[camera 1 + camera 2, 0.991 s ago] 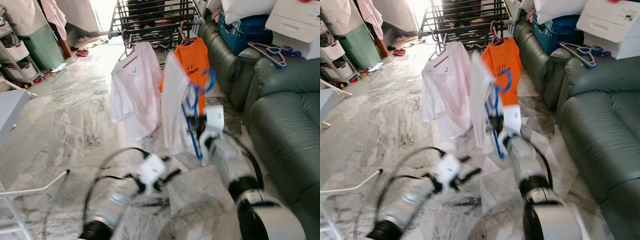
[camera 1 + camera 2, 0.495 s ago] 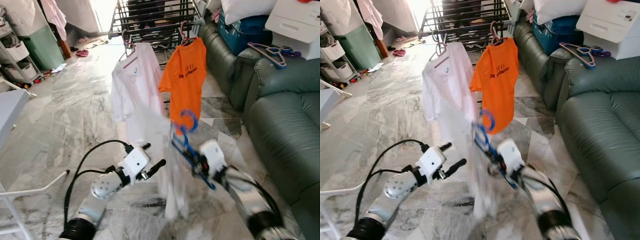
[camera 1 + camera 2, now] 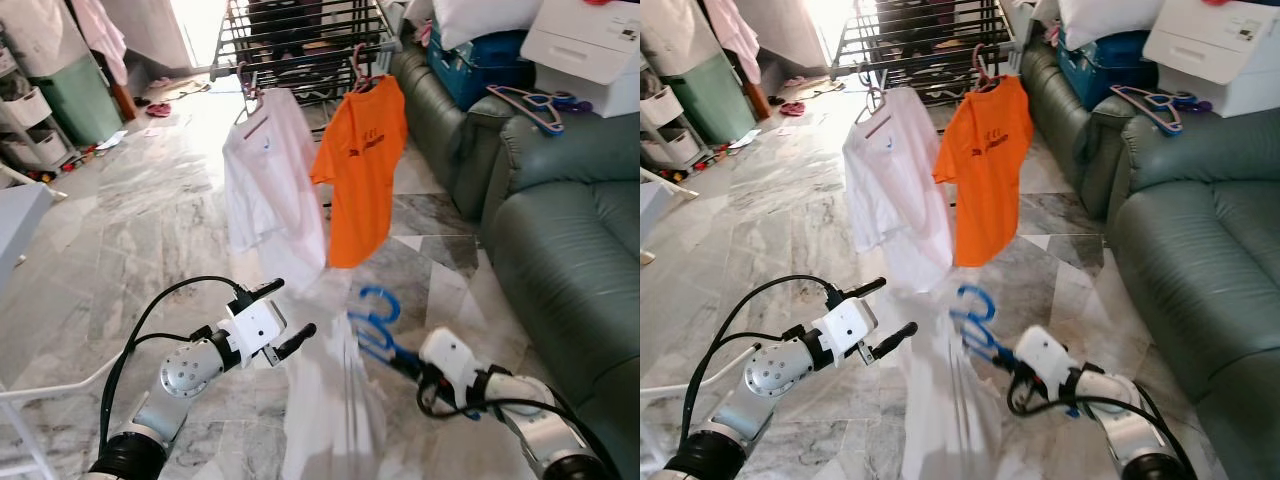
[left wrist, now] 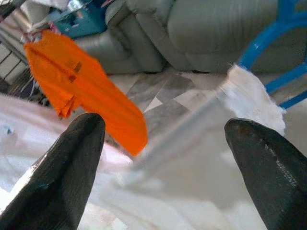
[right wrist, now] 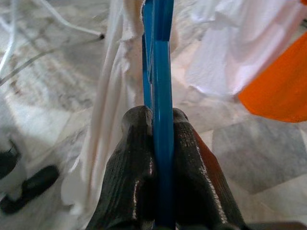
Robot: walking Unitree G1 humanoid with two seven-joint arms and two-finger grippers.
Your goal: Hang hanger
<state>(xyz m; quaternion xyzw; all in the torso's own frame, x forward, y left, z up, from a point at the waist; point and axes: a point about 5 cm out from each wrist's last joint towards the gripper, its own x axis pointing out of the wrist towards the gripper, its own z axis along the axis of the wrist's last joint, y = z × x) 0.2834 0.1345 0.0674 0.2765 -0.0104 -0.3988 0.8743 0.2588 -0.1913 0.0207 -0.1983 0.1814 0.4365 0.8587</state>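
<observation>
A blue hanger [image 3: 375, 322] carries a white garment [image 3: 325, 405] that hangs low over the marble floor. My right gripper [image 5: 158, 163] is shut on the hanger's blue bar, low at the right of the eye views. The right arm [image 3: 470, 375] reaches in from the lower right. My left gripper [image 3: 285, 318] is open, just left of the white garment, its black fingers [image 4: 72, 163] spread with nothing between them. Farther off stands a black drying rack [image 3: 290, 40], with a white shirt [image 3: 270, 175] and an orange shirt [image 3: 362, 165] hanging from its front rail.
A green sofa [image 3: 560, 230] runs along the right side, with spare hangers [image 3: 535, 100] on its arm and blue and white boxes behind. Shelves and a green bin [image 3: 80, 90] stand at the far left. The white legs of a stand or table rest on the floor at left.
My right arm has dropped from near the rack's height, bringing the blue hanger and white garment down toward the floor. My left gripper has risen and come closer to the garment.
</observation>
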